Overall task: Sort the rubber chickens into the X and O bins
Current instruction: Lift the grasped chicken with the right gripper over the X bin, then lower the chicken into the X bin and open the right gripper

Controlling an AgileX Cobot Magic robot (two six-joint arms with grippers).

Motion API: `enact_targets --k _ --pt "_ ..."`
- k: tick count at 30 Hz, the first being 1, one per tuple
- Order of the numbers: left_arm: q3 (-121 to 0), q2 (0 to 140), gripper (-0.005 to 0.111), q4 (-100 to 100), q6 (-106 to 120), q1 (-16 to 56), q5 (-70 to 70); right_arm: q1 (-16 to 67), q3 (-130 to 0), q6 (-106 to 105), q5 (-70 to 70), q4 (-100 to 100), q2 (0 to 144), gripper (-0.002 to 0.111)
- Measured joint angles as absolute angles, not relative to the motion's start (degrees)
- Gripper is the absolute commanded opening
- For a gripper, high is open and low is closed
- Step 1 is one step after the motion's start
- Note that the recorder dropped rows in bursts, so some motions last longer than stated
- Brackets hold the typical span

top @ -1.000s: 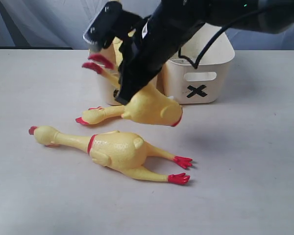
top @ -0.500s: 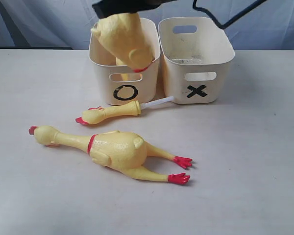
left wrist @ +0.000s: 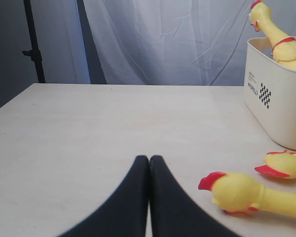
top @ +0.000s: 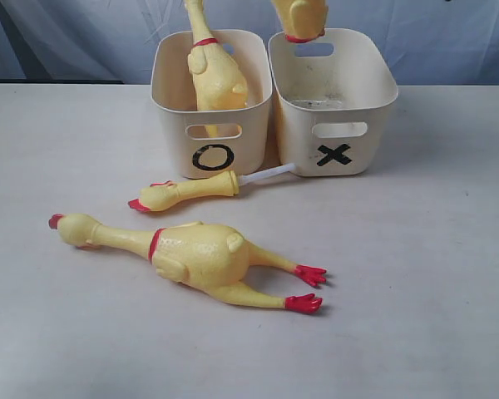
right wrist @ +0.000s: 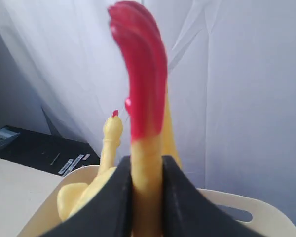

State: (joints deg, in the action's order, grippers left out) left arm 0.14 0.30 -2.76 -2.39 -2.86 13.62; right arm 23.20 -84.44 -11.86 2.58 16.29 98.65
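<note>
My right gripper [right wrist: 145,165] is shut on the leg of a rubber chicken, whose red foot [right wrist: 143,74] sticks up past the fingers. In the exterior view only that chicken's body [top: 299,15] shows, hanging at the top edge above the X bin [top: 333,104]; the gripper itself is out of that view. Another chicken [top: 212,71] stands neck-up inside the O bin [top: 212,108]. A large chicken [top: 191,253] lies on the table, and a small one [top: 187,193] lies in front of the O bin. My left gripper [left wrist: 149,160] is shut and empty, well above the table, with the large chicken's head [left wrist: 234,192] ahead and to the right.
The two bins stand side by side at the back of the pale table [top: 416,274]. A thin white stick [top: 266,174] pokes from the small chicken toward the X bin. White curtains hang behind.
The right arm has carried its chicken up and to the right, from over the O bin to above the X bin, and has left the exterior view. The chicken in the O bin now shows.
</note>
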Motion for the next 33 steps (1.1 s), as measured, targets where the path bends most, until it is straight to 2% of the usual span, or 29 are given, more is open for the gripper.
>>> enact_targets --k 10,19,21,22,23,25,26,33 --pt "0.1 0.3 0.0 -2.8 -2.4 -2.9 13.6 21.8 -84.0 -11.9 -4.7 18.7 108.4 -0.001" --pt "0.1 0.3 0.0 -2.8 -2.4 -2.9 13.6 16.9 -84.0 -11.9 2.6 23.3 110.6 0.001" --pt "0.1 0.3 0.0 -2.8 -2.4 -2.9 13.6 16.8 -84.0 -11.9 3.6 22.9 110.6 0.019" --pt "0.1 0.3 0.0 -2.8 -2.4 -2.9 13.6 16.8 -84.0 -11.9 4.0 22.9 110.6 0.039" --pt "0.1 0.3 0.0 -2.8 -2.4 -2.9 13.6 16.8 -84.0 -11.9 4.7 22.9 110.6 0.051" --pt "0.1 0.3 0.0 -2.8 -2.4 -2.9 13.6 16.8 -84.0 -11.9 4.9 22.9 110.6 0.067" --pt "0.1 0.3 0.0 -2.8 -2.4 -2.9 13.6 16.8 -84.0 -11.9 4.9 22.9 110.6 0.07" --pt "0.1 0.3 0.0 -2.8 -2.4 -2.9 13.6 16.8 -84.0 -11.8 6.4 22.9 110.1 0.069"
